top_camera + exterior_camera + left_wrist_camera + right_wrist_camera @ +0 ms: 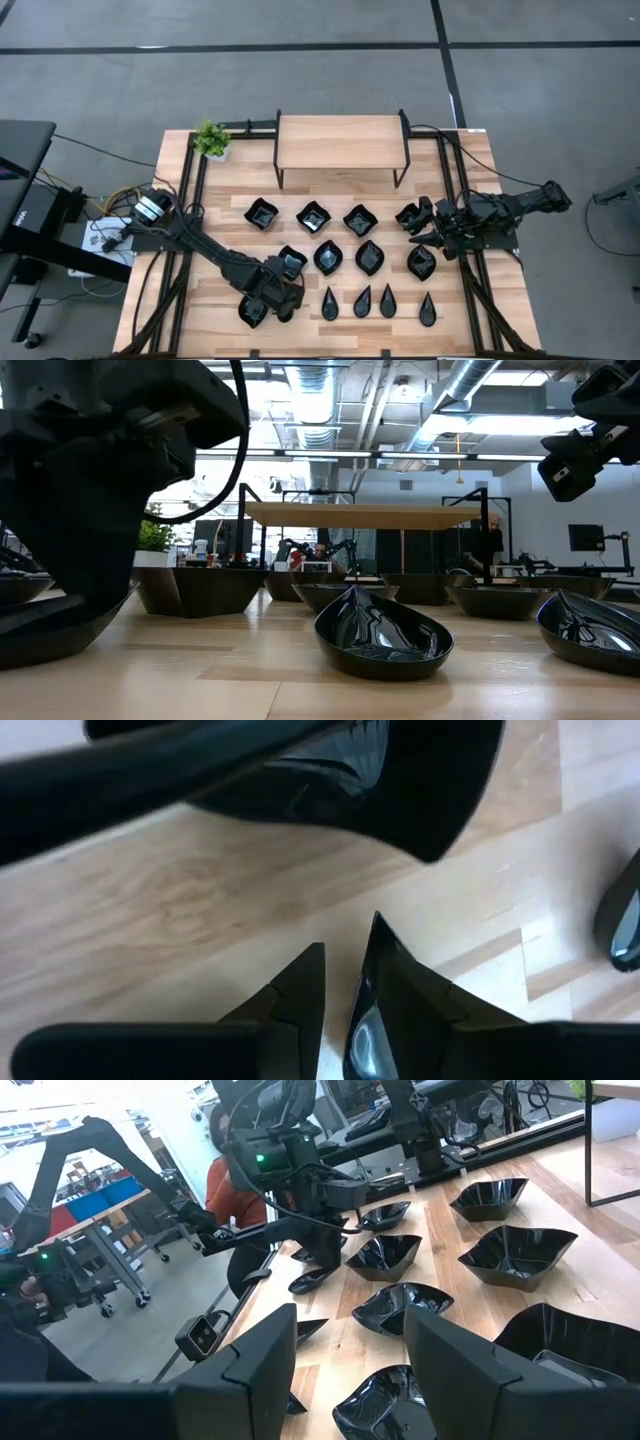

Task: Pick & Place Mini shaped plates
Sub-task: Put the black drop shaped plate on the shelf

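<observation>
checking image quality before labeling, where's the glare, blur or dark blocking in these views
Low view: ceiling lights glare on the glossy leaf-shaped plate; the left arm is a dark, soft mass blocking the picture's left. Left wrist view: close black plate blurred, a highlight beside the left end effector. High view: even light, faint shadows. Right wrist view: bright background, plates show reflections.

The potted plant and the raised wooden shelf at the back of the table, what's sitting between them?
A black frame bar: in the high view, it runs along the table's back edge between the potted plant and the wooden shelf.
</observation>
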Robot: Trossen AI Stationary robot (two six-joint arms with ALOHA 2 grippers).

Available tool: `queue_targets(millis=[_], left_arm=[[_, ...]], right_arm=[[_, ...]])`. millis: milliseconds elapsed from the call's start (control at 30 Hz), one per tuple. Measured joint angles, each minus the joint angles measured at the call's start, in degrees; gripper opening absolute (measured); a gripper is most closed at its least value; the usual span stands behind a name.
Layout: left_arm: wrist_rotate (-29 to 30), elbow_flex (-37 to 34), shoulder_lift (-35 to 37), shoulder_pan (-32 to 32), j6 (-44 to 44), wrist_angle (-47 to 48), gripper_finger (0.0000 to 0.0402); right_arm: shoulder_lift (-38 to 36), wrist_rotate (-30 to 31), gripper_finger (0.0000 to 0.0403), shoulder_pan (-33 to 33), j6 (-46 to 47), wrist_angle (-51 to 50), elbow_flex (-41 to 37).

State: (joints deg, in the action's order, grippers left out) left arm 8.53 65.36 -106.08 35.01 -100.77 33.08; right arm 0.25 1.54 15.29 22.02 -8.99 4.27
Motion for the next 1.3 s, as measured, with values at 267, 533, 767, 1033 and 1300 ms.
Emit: queue_targets(millis=[267, 533, 767, 1033, 1300], left_arm=[[-1.7, 0.0, 0.3, 1.0, -0.2, -0.2, 0.009], [-1.1, 0.0, 0.3, 0.9, -0.6, -0.7, 0.009], [-0.9, 0.0, 0.3, 0.9, -0.6, -1.4, 0.009], [0.2, 0.0, 0.3, 1.0, -0.3, -1.5, 0.009], [-1.2, 0.0, 0.3, 1.0, -0.2, -1.7, 0.009]], right_arm=[[0.0, 0.0, 0.0182, 0.0, 0.0, 0.0, 0.0], [0.0, 0.0, 0.0182, 0.0, 0.0, 0.0, 0.0], [0.0, 0.0, 0.0182, 0.0, 0.0, 0.0, 0.0], [0.0, 0.0, 0.0182, 0.0, 0.0, 0.0, 0.0], [0.0, 0.0, 0.0182, 0.0, 0.0, 0.0, 0.0]])
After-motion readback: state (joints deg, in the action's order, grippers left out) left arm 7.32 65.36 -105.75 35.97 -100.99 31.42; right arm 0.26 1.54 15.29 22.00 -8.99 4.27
